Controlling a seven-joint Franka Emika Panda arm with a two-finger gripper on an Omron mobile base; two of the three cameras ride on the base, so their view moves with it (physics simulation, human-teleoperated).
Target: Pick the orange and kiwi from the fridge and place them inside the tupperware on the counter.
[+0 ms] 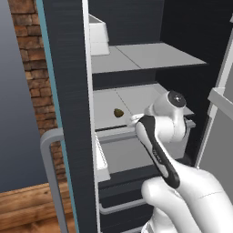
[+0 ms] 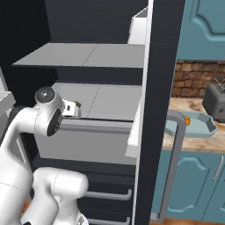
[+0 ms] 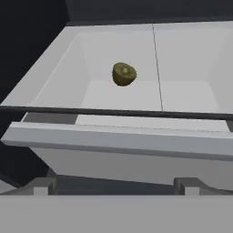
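Kitchen: brick wall behind a tan counter [image 2: 193, 143] on my right side, over teal cabinets; a grey toaster [image 2: 216, 102] stands at the counter's far end.
Fridge: the fridge [image 1: 73, 113] stands open in front of me, dark inside, with light grey shelves and a drawer below the shelf I am working at.
Arm: bent at the elbow and reaching into the middle shelf [image 1: 123, 102] from the front.
Tupperware: the tupperware [image 2: 200, 127] sits on the counter, and I see the orange [image 2: 187, 120] already resting in it near its left end.
Kiwi: the kiwi [image 3: 124, 74] lies alone on the middle shelf, towards the front, well apart from the gripper [image 3: 116, 186].
Claw: both fingertips [image 3: 41, 186] stand wide apart at the bottom of the hand view, nothing between them, short of the shelf's front lip.
Risk, lip: as I judge it, coming in low could knock the fingers against the front rail before they reach the fruit.
Risk, roll: the kiwi is oval on a smooth shelf; an off-centre touch would probably push it deeper, to the back wall.
Risk, door: swinging out towards the counter, my elbow could clip the fridge door edge.
Writing: no brand, label or text that I can read anywhere.
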